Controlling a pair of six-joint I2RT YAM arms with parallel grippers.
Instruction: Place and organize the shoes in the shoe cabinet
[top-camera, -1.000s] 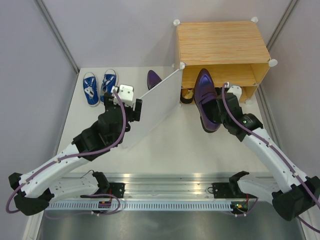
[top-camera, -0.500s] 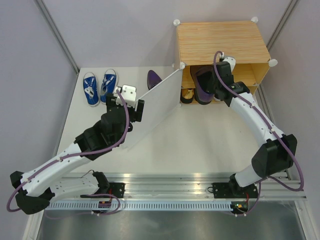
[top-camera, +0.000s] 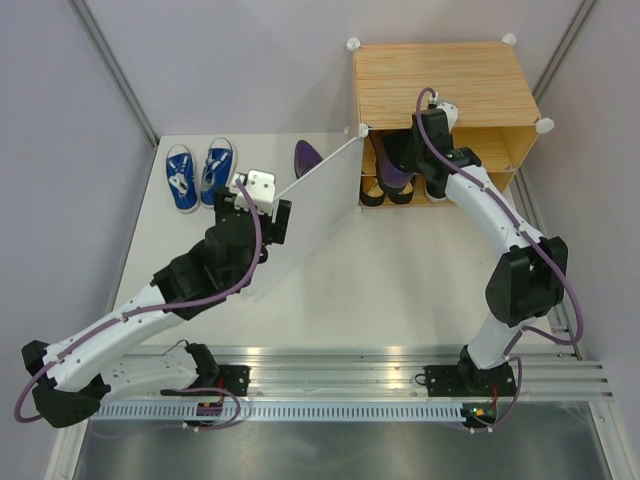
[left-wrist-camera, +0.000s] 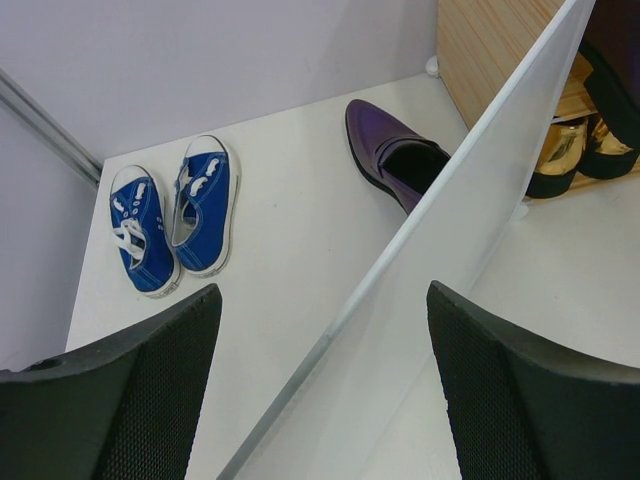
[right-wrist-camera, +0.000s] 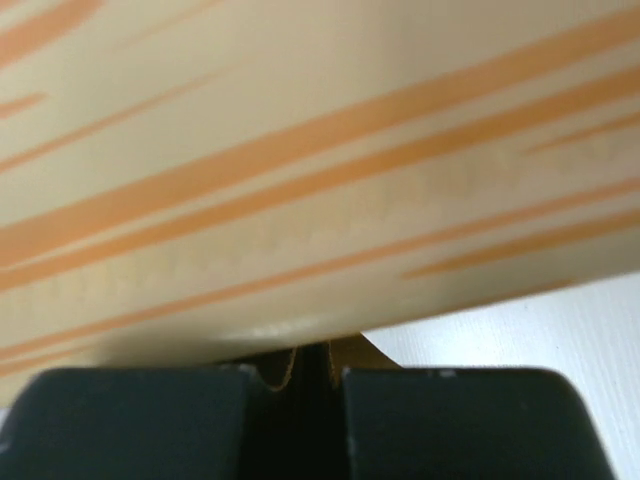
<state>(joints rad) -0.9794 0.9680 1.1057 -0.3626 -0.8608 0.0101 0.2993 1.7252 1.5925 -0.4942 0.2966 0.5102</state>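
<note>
Reaches deep into the upper level of the shoe cabinet (top-camera: 440, 75), pushing a dark purple dress shoe (top-camera: 393, 160) in under the wood-grain top. Pinches a thin, dark, stitched edge in the right gripper (right-wrist-camera: 302, 375), fingers drawn almost together. By every sign that edge is the shoe's collar. Shows little else from the right wrist but wood grain close up. Spreads the left gripper (left-wrist-camera: 322, 300) wide, fingers well apart, straddling the top edge of the white door panel (left-wrist-camera: 450, 240) and apparently bracing it swung open. Cannot tell whether either finger touches the panel.

Reads as the placing step for one purple shoe, roughly mid-task. Shows shiny gold shoes (left-wrist-camera: 562, 148) already on the lower level, with black parts beside them too cut off to name. Leaves two lots out on the table (top-camera: 350, 280): the other purple dress shoe (left-wrist-camera: 395, 160) just behind the door, and the blue sneakers (left-wrist-camera: 175, 215) side by side farther left.

Calls next for setting the shoe flat on the shelf, parting the right fingers, and drawing straight back out without dragging the shoe along or knocking the top. Calls then for fetching the mate from behind the panel, likely a job for the left gripper, and pairing it beside this one.
</note>
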